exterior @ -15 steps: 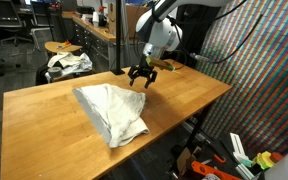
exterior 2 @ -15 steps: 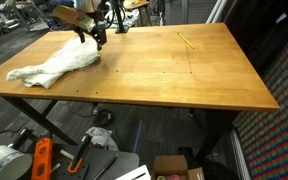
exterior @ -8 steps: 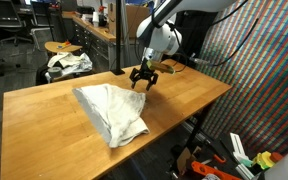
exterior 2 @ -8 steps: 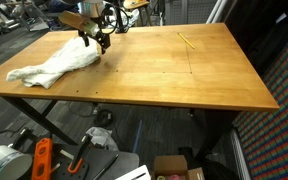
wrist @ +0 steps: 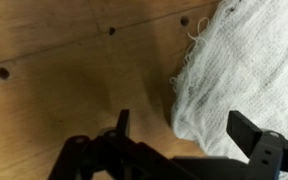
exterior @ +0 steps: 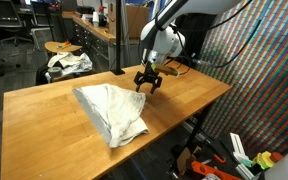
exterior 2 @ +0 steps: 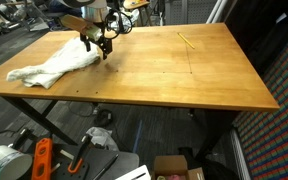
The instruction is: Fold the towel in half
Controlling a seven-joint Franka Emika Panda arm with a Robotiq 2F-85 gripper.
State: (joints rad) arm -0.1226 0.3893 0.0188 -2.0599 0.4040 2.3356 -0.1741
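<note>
The hand (exterior: 149, 84) (spread wide, holding nothing) hovers at the frayed edge of the towel (exterior: 112, 112).

towel (exterior: 112, 112): 1 | table (exterior: 39, 125): 1 | hand (exterior: 148, 88): 1 | patterned cloth bundle (exterior: 69, 63): 1 | yellow stick (exterior 2: 187, 40): 1

Off-white towel (exterior: 111, 110) crumpled, folded over, lying on wooden tabletop (exterior: 44, 120).
</note>
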